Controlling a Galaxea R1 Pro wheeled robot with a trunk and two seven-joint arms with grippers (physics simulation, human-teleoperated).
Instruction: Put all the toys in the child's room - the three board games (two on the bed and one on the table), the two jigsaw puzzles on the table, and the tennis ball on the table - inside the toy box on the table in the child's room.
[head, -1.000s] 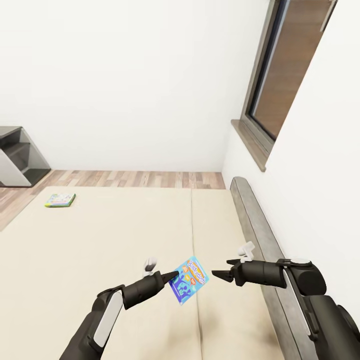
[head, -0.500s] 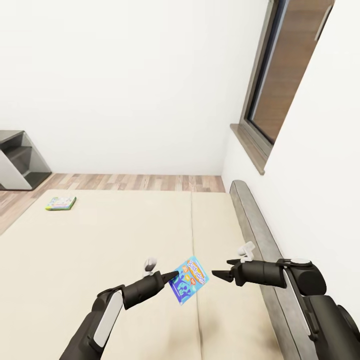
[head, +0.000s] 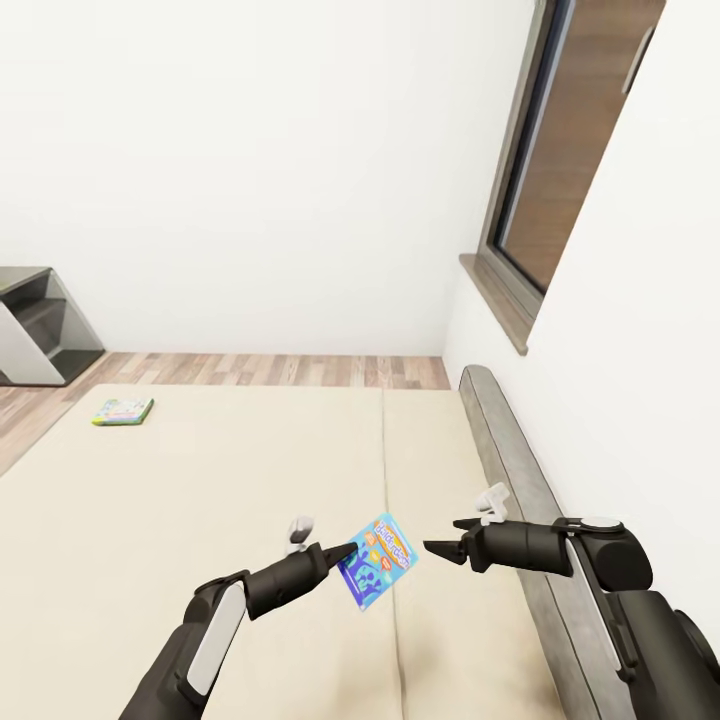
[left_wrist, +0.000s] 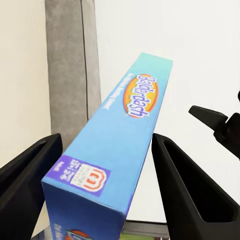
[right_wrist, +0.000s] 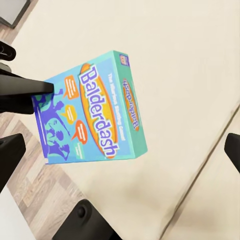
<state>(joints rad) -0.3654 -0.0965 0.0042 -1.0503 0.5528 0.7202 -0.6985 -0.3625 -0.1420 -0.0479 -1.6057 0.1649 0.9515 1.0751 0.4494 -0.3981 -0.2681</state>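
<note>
Since a second ago only the head camera has tipped a little, so the far wall, the window and the dark shelf unit (head: 35, 325) sit slightly lower in view; both arms and the box between them have kept their places.

The left gripper (head: 345, 552) is clamped on a blue board game (head: 377, 560), lettered "Balderdash", and holds it tilted in the air above the beige bed (head: 200, 480). From the left wrist, the box's narrow edge (left_wrist: 117, 150) rises between the two dark fingers (left_wrist: 187, 190), which press its broad faces. From the right wrist, the printed front of the box (right_wrist: 92, 125) shows plainly, with one left finger lying across its corner.

The right gripper (head: 440, 549) hangs just beside the box without touching it, its jaws parted and holding nothing.

A second board game (head: 123, 411), green and white, lies flat near the bed's far left corner, well apart from the arms. A grey headboard (head: 510, 450) runs along the right wall under the window (head: 565, 140). Wood plank floor (head: 270, 368) shows beyond the bed.
</note>
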